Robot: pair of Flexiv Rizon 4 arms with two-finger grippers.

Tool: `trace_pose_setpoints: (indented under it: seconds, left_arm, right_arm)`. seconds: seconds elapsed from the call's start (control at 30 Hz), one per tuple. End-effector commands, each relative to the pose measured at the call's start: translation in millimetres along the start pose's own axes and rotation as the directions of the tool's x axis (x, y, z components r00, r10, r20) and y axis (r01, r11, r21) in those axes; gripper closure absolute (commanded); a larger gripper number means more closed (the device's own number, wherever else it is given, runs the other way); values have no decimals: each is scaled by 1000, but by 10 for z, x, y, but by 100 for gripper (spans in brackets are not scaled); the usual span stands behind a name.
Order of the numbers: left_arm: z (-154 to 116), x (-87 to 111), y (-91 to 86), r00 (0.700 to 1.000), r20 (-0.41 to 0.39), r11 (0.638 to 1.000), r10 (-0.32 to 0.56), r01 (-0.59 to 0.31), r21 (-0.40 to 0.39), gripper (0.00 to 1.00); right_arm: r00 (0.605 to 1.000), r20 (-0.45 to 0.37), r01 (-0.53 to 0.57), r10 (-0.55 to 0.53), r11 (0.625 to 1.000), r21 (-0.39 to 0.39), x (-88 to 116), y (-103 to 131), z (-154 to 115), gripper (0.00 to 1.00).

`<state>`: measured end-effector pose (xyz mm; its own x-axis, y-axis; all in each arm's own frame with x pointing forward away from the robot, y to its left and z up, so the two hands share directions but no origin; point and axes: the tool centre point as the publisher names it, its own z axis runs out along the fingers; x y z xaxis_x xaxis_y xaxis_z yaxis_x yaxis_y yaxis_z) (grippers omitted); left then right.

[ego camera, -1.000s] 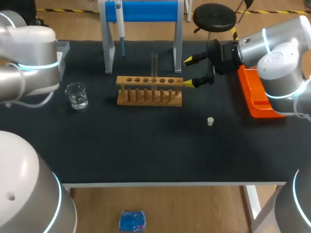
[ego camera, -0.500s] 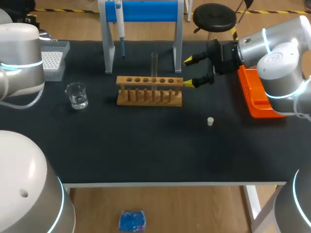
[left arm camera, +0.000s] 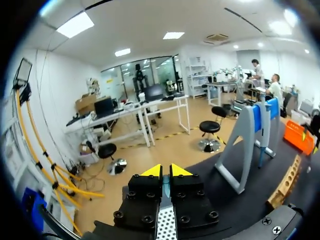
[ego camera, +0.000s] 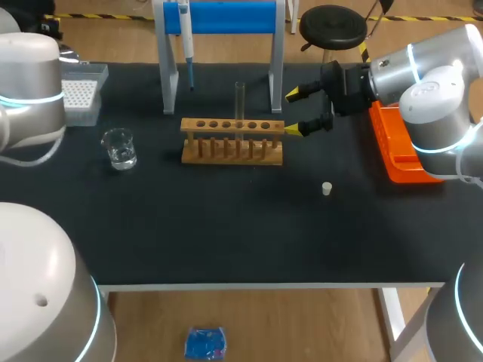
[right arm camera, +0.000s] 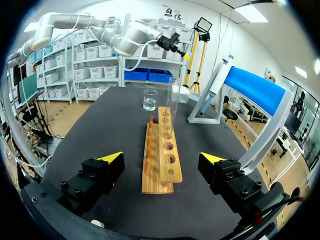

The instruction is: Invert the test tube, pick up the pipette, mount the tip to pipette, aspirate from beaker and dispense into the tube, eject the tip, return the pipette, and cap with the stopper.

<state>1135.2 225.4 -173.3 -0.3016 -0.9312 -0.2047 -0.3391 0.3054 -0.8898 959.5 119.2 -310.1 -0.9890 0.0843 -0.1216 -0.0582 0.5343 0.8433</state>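
A clear test tube [ego camera: 240,100] stands upright in the wooden rack [ego camera: 232,140]; the right wrist view shows the tube [right arm camera: 172,106] near the rack's [right arm camera: 162,150] middle. My right gripper [ego camera: 300,111] hovers open just right of the rack, its fingers [right arm camera: 106,167] wide apart with nothing between them. The blue-and-white pipette [ego camera: 186,36] hangs on the blue stand [ego camera: 220,19]. A glass beaker [ego camera: 119,147] with clear liquid sits left of the rack. A small white stopper [ego camera: 327,188] lies in front of the right gripper. My left gripper [left arm camera: 165,171] is shut on a pipette tip, raised at the far left.
A tip box [ego camera: 81,94] stands at the back left beside my left arm. An orange tray [ego camera: 400,154] lies at the right edge under my right arm. The stand's legs [ego camera: 167,83] stand behind the rack.
My left arm has drawn back to the left, uncovering the tip box. The right arm, test tube and rack have not moved.
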Motion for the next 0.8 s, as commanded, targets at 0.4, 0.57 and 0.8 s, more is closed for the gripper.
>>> trace_pose_setpoints:
  seconds: [0.4, 0.57, 0.8]
  left_arm:
    - [-1605, 623, -974, 772, -546, 943, 326, -303, 134, 100]
    - [-1916, 1052, -1131, 664, -634, 915, 396, -346, 210, 100]
    - [-2206, 1692, -1219, 490, -733, 869, 471, -401, 291, 100]
  right_arm:
    - [1000, -1, 0, 0, 1000, 1, -4, 2, 2, 0]
    - [1000, -1, 0, 0, 1000, 1, -4, 2, 2, 0]
    - [1000, -1, 0, 0, 1000, 1, -4, 2, 2, 0]
